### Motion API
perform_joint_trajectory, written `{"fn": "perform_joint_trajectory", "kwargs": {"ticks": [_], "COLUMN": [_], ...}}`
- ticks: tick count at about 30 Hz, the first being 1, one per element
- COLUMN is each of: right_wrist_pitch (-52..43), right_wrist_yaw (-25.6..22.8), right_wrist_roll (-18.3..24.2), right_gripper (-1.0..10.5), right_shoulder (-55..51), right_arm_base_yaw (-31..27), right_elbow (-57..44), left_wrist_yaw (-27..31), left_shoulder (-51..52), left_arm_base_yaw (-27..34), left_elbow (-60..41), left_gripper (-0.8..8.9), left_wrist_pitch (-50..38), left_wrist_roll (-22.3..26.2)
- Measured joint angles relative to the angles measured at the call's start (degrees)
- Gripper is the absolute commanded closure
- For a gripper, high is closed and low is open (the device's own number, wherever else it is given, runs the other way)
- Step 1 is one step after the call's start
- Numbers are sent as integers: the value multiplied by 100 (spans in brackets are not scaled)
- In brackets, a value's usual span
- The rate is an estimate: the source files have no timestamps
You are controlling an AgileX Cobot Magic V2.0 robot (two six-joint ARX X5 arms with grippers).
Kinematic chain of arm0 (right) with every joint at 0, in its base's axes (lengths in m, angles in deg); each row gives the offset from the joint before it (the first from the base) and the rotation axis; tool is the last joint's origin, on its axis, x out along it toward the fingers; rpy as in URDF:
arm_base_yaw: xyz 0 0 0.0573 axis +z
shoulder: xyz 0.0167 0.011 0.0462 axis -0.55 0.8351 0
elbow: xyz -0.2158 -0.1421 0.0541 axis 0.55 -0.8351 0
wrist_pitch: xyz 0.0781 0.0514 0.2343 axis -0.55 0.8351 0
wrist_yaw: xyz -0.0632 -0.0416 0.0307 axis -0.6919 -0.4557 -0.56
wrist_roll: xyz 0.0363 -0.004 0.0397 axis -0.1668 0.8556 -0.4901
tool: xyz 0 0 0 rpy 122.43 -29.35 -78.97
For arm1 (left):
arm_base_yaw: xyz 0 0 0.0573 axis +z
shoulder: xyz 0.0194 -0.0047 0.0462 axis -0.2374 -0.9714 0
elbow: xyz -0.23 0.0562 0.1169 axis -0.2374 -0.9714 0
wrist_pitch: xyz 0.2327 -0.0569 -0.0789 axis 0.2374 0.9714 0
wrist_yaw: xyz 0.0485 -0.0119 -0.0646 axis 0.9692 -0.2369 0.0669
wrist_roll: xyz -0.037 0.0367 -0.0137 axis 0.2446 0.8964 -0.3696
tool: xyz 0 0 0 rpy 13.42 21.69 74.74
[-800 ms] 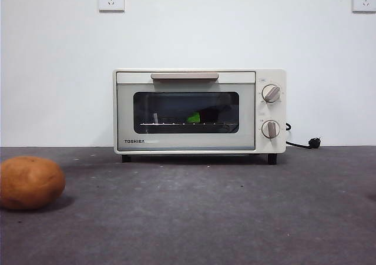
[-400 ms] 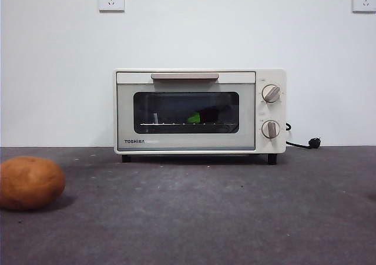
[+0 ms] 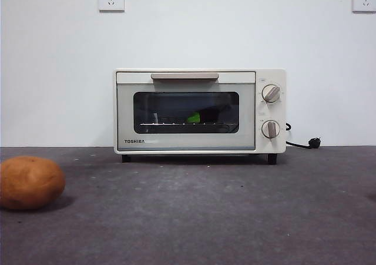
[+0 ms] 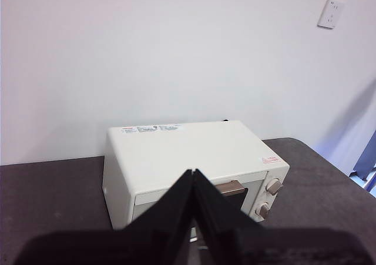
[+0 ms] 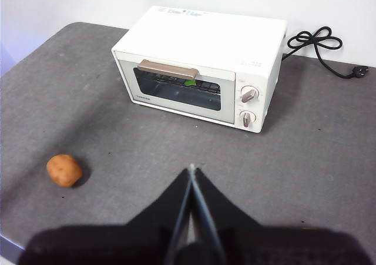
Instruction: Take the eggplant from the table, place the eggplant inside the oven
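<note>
Three views, all facing oven [image 3: 200, 111]

Both arms are raised; the left claw [image 4: 194, 174] and the right claw [image 5: 192, 170] have jaws pressed together, holding nothing

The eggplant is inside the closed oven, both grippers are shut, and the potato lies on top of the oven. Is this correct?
Not fully. The potato lies on the table, apart from the oven, as the right wrist view shows. The rest holds: the eggplant is behind the closed door, and the left gripper and right gripper are shut.
</note>
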Motion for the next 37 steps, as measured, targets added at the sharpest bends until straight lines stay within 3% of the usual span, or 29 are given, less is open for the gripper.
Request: {"fn": "perform_joint_trajectory", "kwargs": {"ticks": [19,24,37], "right_wrist_pitch": [0,0,2], "right_wrist_yaw": [-4,-4,-9], "right_wrist_roll": [-2,-2,-2], "right_gripper": [947,947,947], "right_shoulder": [415,667,1663], "right_arm_base_yaw": [0,0,0], "right_elbow": [0,0,0], "left_wrist_yaw": [-199,-195,138], "left_shoulder": [-4,-7,271], "left_arm_base_yaw": [0,0,-55], "left_elbow": [0,0,-22], "left_gripper": [818,818,818], "left_wrist_pitch": [33,31,26], "left_wrist_roll": [2,199,1794]}}
